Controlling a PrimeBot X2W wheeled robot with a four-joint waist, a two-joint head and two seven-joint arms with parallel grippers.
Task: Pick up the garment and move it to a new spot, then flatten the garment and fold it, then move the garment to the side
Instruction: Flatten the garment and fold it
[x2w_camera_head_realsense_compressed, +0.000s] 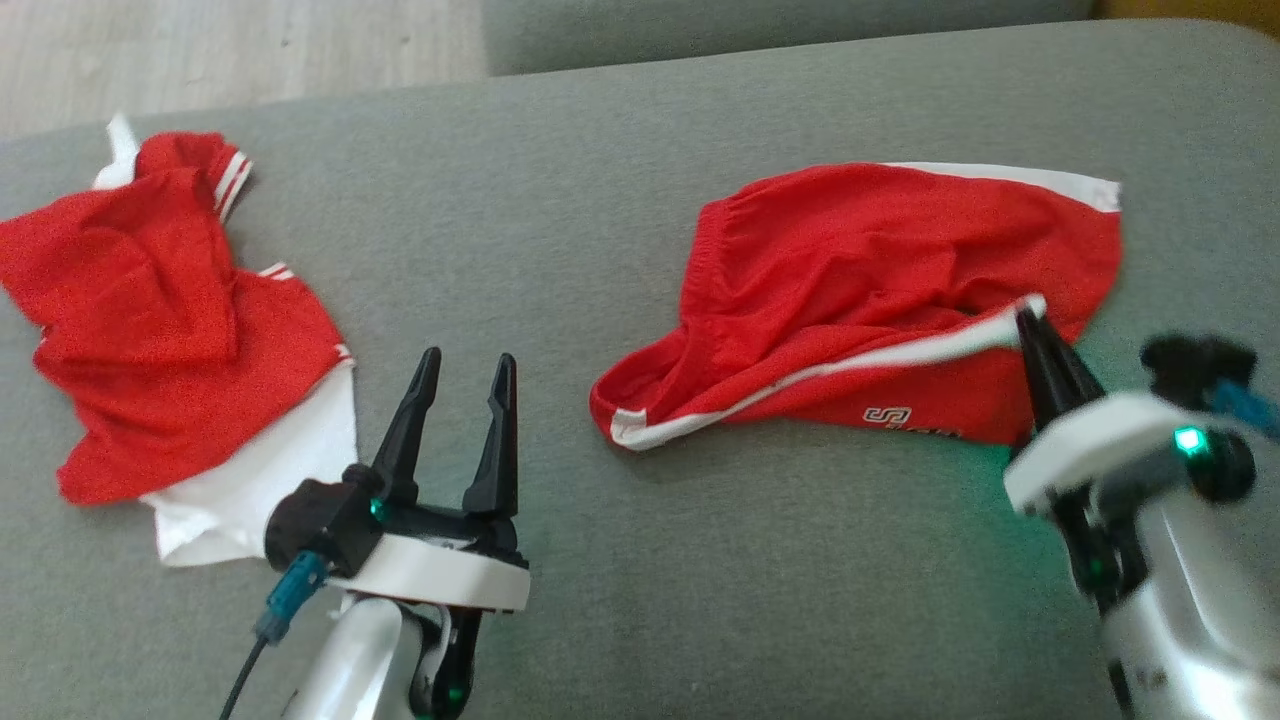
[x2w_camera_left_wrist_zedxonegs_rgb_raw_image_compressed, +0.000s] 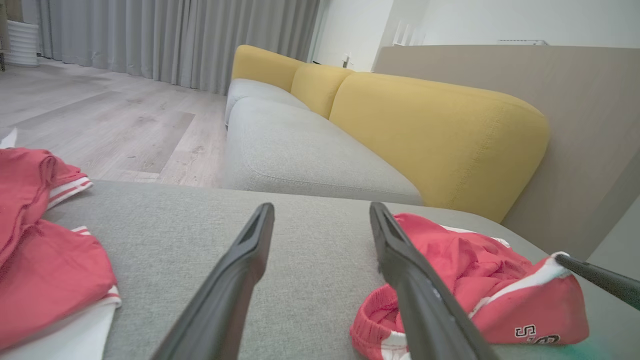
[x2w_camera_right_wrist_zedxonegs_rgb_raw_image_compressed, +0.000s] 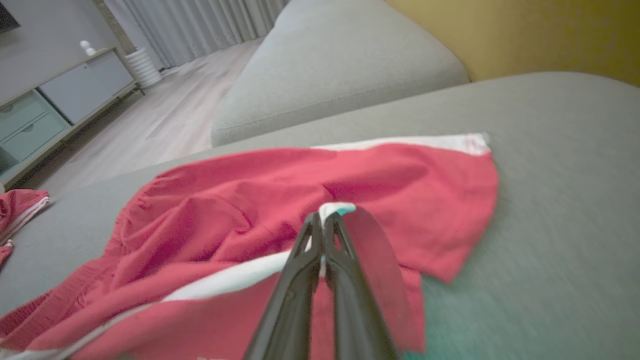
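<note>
1. The right gripper (x2w_camera_head_realsense_compressed: 1029, 318) has its fingers pinched together on the white-trimmed hem of the red fabric shorts (x2w_camera_head_realsense_compressed: 880, 250).
2. They lie lengthwise across the grey upholstered cushion (x2w_camera_head_realsense_compressed: 600, 150), waistband end toward the left gripper (x2w_camera_head_realsense_compressed: 468, 360), whose fingers stand apart.

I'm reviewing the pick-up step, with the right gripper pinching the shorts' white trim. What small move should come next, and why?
Probably a short lift of the right gripper, to test the grip. It is shut on the white trim of the red shorts, whose rest lies crumpled on the grey cushion. The left gripper is open, clear of the shorts.
</note>
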